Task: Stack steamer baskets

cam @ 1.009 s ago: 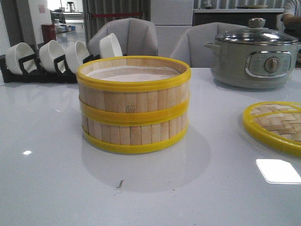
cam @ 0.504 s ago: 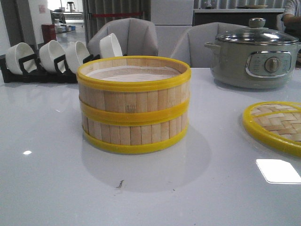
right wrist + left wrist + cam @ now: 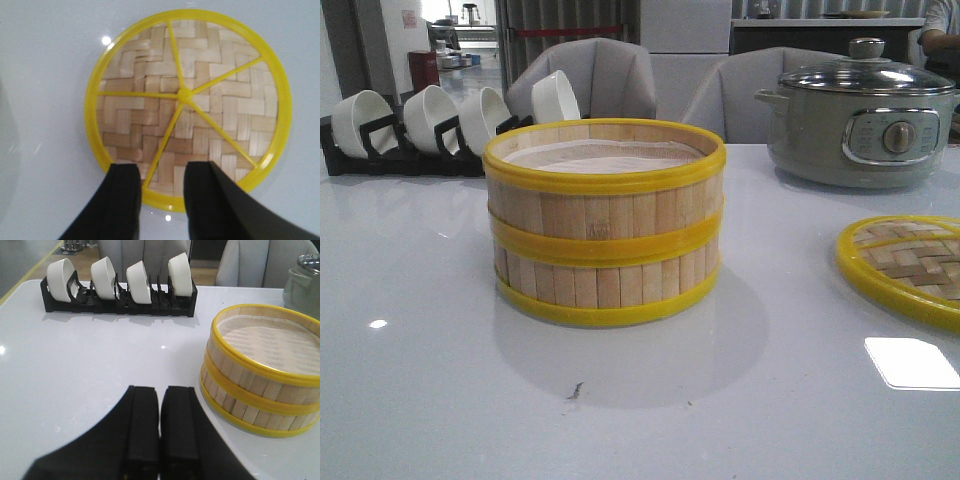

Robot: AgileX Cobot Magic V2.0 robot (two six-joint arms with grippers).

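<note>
Two steamer baskets (image 3: 605, 222) stand already one upon the other near the middle of the white table (image 3: 440, 400), the upper one sitting square on the lower, their yellow rims meeting in one band around the middle, and the pale liner showing inside the top one. By my judgement the stacking itself is done, and what remains, if anything, is the flat woven lid (image 3: 910, 265), which lies on the table to the right of the stack and well apart from it. The right gripper (image 3: 161, 192) hangs directly above this lid, its two black fingers apart with a clear gap, straddling the near part of the yellow rim but holding nothing. The left gripper (image 3: 160, 430) has its fingers together, almost touching, and empty; the stack lies just beside it toward the robot's right and a little forward, not between its fingers. So the right arm is clearly the nearer one to the lid, and a lid carried to the stack must travel toward the robot's left across bare table. Round things have no long axis, so only the centring over the top rim matters. Behind stand a rack of white bowls (image 3: 430, 120) and a grey pot (image 3: 860, 125), both away from this path.
</note>
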